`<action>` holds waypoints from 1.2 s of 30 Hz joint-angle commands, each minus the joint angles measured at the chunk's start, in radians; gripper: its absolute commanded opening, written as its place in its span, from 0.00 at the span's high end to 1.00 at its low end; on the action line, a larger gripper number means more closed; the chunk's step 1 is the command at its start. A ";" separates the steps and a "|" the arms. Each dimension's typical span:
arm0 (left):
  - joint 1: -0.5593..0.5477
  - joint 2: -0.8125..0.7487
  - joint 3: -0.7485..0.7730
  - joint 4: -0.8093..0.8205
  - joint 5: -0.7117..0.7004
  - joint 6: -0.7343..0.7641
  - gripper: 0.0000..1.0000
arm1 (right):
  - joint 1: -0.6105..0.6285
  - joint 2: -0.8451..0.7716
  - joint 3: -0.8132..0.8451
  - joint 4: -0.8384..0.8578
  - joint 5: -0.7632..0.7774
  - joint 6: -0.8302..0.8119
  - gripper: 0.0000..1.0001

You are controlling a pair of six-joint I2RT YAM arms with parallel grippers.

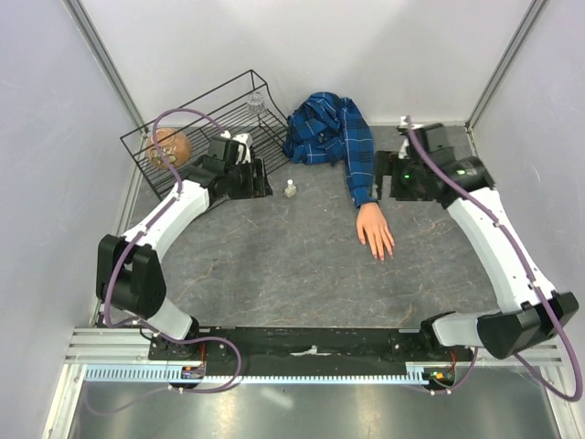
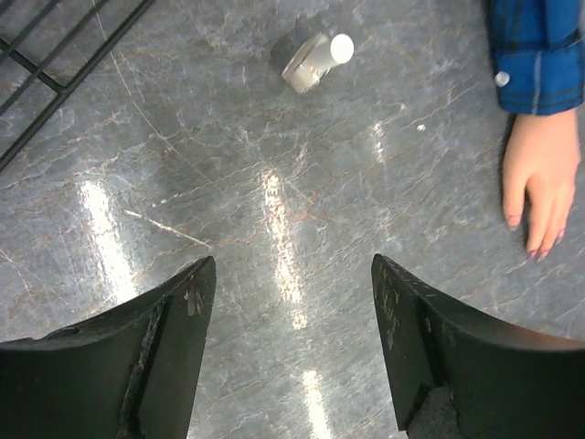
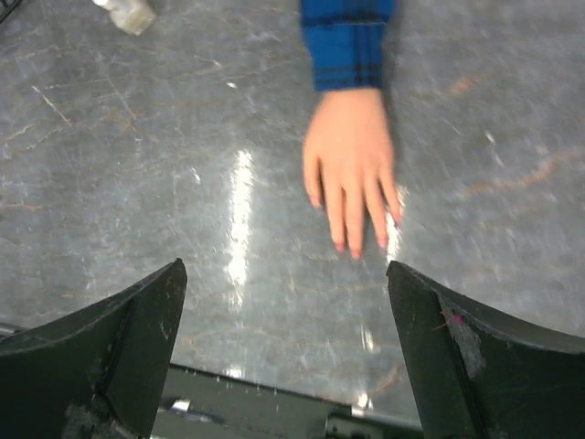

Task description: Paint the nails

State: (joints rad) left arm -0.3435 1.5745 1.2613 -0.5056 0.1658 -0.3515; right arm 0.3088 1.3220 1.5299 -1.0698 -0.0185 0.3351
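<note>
The nails (image 3: 353,245) tip a small dummy hand (image 1: 375,230) lying palm down on the grey worktop (image 1: 274,274), right of centre, its blue checked sleeve (image 1: 358,160) running back toward the far wall; they look faintly pink. A clear bottle (image 1: 291,188) stands well apart to its left, white cap on, near a wire basket (image 1: 196,128). The left arm's jaws hang apart and empty near the bottle, the right arm's jaws likewise near the hand, so I judge painting not begun: opening the bottle and every nail remain.
</note>
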 commanded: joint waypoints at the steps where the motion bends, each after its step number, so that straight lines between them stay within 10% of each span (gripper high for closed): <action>1: 0.000 -0.146 -0.051 0.047 -0.009 -0.063 0.25 | 0.124 0.086 -0.068 0.241 0.095 -0.025 0.02; 17: 0.000 -0.688 -0.208 -0.217 0.040 -0.207 0.28 | 0.406 0.756 0.292 0.639 0.336 -0.159 0.24; 36: 0.001 -0.646 -0.181 -0.237 0.092 -0.164 0.28 | 0.421 0.939 0.383 0.717 0.333 -0.191 0.48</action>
State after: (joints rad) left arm -0.3428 0.9207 1.0534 -0.7403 0.2214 -0.5304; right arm 0.7231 2.2429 1.8572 -0.3950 0.2909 0.1593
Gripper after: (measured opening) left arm 0.720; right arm 0.517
